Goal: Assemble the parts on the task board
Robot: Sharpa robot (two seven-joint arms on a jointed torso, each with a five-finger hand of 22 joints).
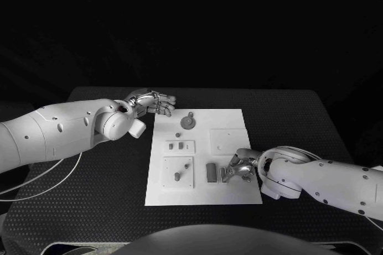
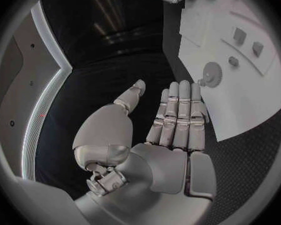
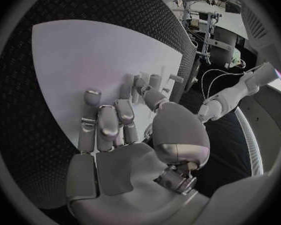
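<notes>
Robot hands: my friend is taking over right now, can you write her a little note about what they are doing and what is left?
Left hand: holds nothing, fingers apart, hovering off the far left corner of the white board.
Right hand: lowered over the board's near right part, fingers curled beside the upright block; whether it grips anything cannot be told.
Parts: round disc at the far edge, two small pieces mid-left, a peg near left.
Done: nothing plainly assembled.
Left: fitting the parts.
</notes>
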